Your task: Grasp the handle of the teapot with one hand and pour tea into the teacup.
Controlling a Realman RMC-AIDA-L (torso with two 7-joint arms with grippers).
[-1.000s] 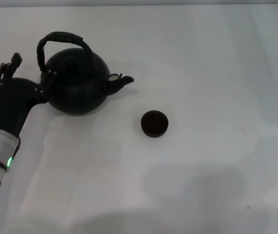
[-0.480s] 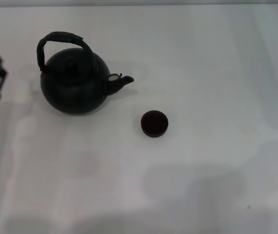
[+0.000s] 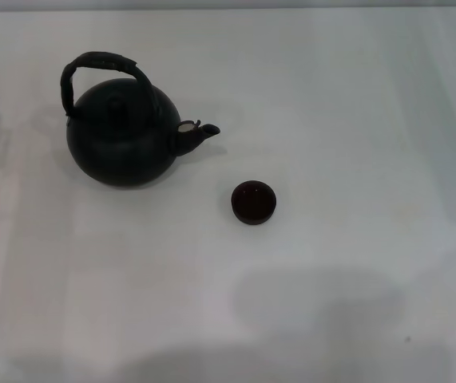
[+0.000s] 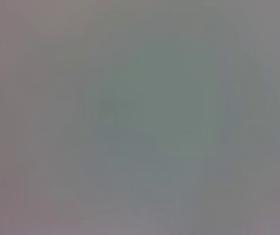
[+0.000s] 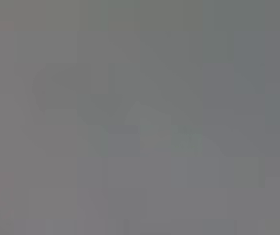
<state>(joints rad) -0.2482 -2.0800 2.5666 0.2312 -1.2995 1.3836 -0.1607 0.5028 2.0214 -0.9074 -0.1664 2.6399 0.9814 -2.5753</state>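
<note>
Neither end effector is seen in any view, so its state cannot be told. The teapot (image 3: 124, 136) is set upright on the bench (image 3: 331, 303), its handle (image 3: 104, 65) arched free overhead for grasping, spout aimed toward the nearby teacup (image 3: 253, 202).

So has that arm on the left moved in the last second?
Yes. A second ago its tool was beside the teapot; it drew back toward the robot's left and is now out of the head view. The teapot stays put.
</note>
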